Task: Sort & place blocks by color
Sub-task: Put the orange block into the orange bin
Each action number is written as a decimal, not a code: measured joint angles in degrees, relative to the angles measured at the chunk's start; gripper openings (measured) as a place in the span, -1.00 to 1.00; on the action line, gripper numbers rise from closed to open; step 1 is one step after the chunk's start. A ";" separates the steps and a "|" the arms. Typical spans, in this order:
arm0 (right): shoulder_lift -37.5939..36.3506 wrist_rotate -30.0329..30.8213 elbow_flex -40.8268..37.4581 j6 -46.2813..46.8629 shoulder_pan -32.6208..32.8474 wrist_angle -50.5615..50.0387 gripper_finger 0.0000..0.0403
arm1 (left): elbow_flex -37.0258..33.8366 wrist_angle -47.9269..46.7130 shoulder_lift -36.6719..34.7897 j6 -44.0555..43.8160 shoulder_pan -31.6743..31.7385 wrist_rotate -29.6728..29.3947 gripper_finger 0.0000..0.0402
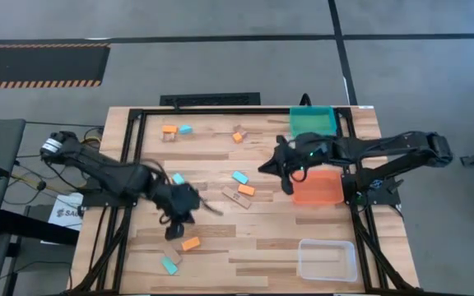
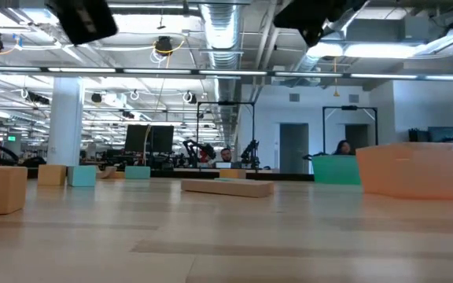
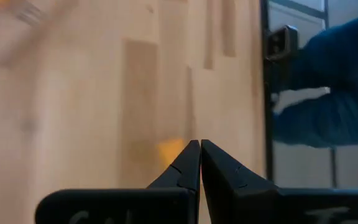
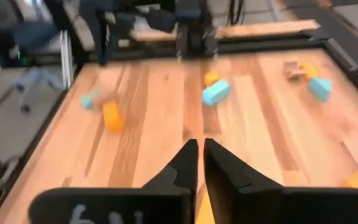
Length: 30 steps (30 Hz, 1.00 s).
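Matt wood-plank table, clear glossy plastic bin, tan wooden blocks

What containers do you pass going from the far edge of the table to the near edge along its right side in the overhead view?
Green plastic bin → orange plastic bin, with the right claw beside it → clear plastic bin.

Only partial dark letters, starting "SA", on a white sheet left of the surface. Faint white marks on both wrist camera housings, too blurred to read.
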 joint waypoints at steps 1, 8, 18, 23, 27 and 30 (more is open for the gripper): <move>0.45 0.50 0.38 0.34 0.70 -0.54 -0.65 | 0.00 0.07 0.83 -2.49 -1.68 -0.09 -1.00; 2.07 6.34 1.00 8.60 6.76 -3.94 -0.36 | 0.00 0.39 7.62 -13.30 -10.37 -4.10 -0.99; 1.67 9.90 1.02 16.87 13.46 -9.75 0.05 | -0.02 2.59 16.31 -17.79 -14.86 -6.15 -0.44; 2.16 9.91 1.02 17.24 14.77 -11.53 0.20 | -0.09 3.74 18.70 -19.37 -15.05 -11.01 0.02; 2.56 9.87 0.98 18.04 14.71 -13.20 0.21 | -0.05 3.34 19.52 -22.26 -14.63 -18.01 0.33; 2.91 9.86 1.03 18.06 14.68 -14.60 0.20 | -0.04 4.57 20.43 -24.14 -14.62 -18.77 0.46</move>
